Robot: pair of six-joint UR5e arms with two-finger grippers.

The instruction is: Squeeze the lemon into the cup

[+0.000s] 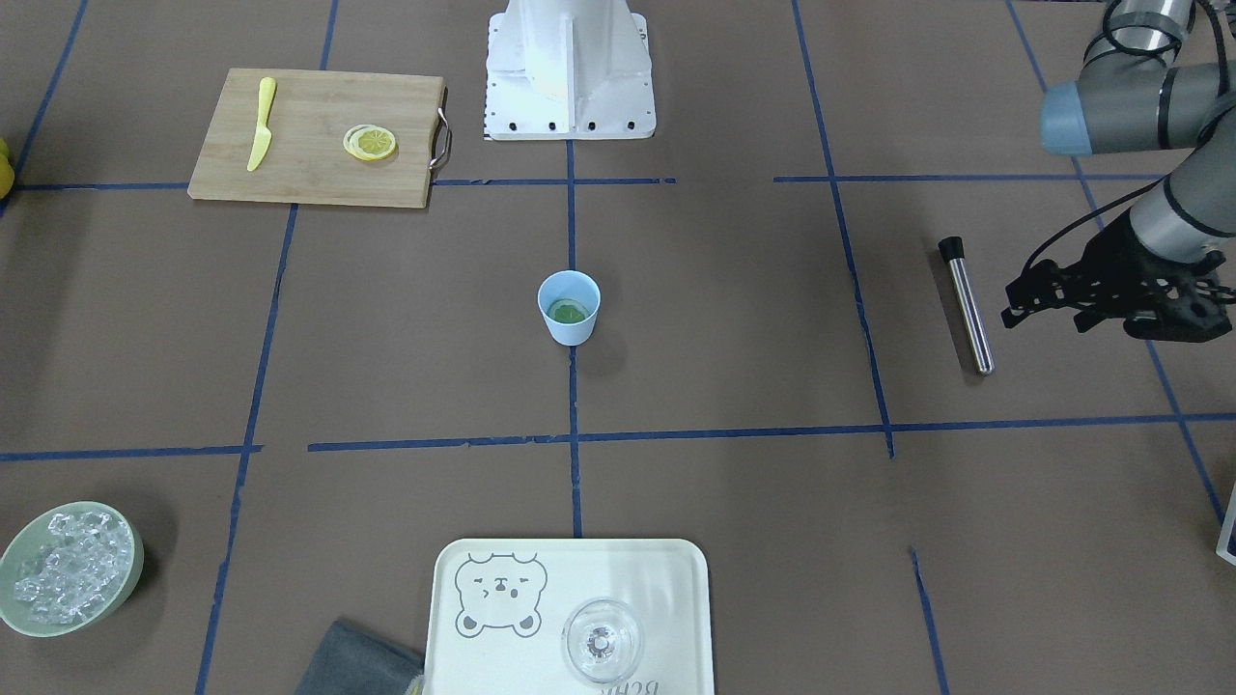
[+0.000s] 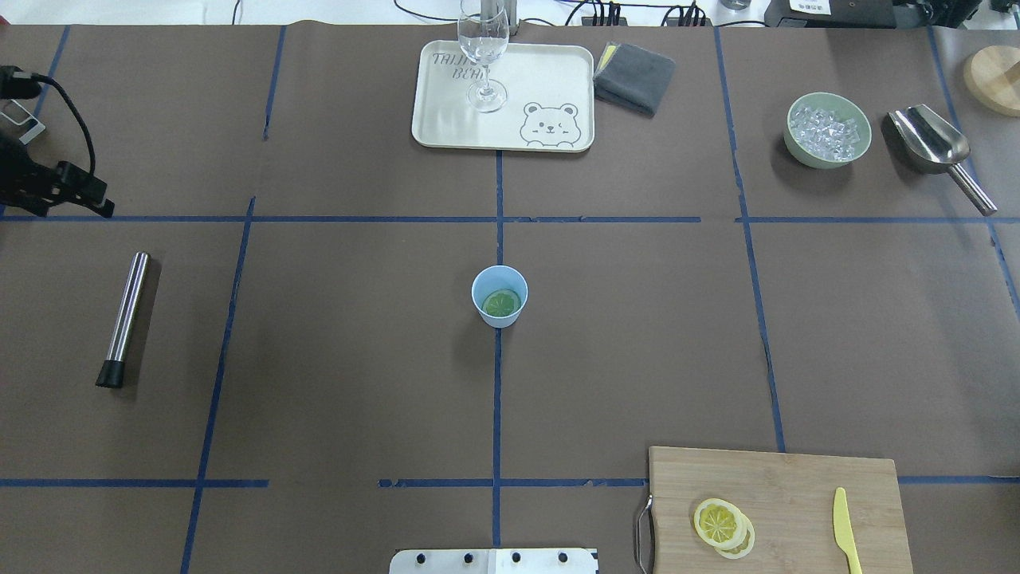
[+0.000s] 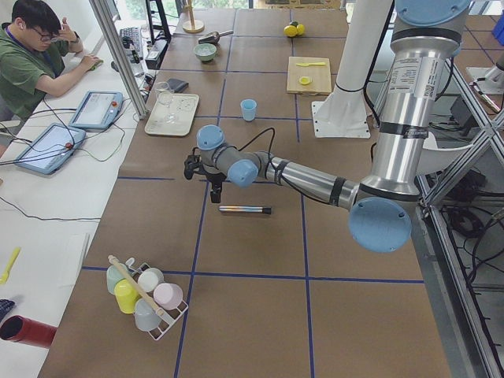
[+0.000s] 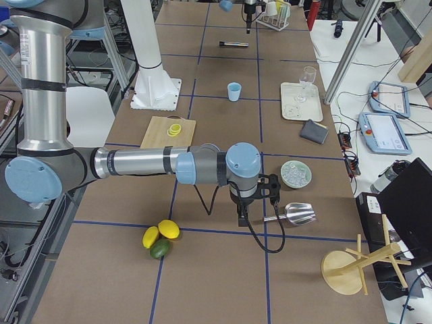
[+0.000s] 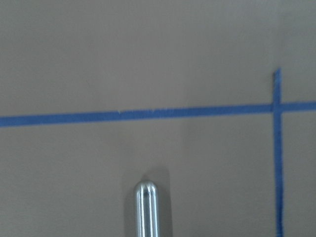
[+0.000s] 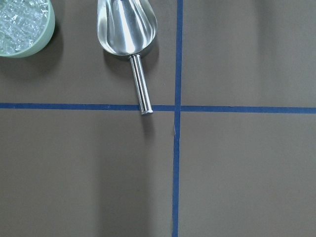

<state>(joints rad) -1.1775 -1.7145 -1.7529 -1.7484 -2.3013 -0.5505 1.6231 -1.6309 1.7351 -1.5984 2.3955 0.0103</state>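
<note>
Blue cup (image 1: 570, 330) stands upright in the middle of the table, and the lime (image 2: 501, 303) slice lies flat at the bottom inside it. Both grippers are far from the cup, one out at each end of the table. The left gripper (image 1: 1014, 301) hangs above the table near the silver end of a metal stick (image 1: 967, 306) that lies flat; it holds nothing, and its fingers are wide apart. The left arm reaches out low, with its wrist turned down. The right gripper (image 4: 243, 217) also points down, close to the handle of a shiny scoop (image 4: 294, 214) and near a green bowl (image 2: 827, 161) of ice. Its forearm is stretched out level, and those fingers are wide apart
</note>
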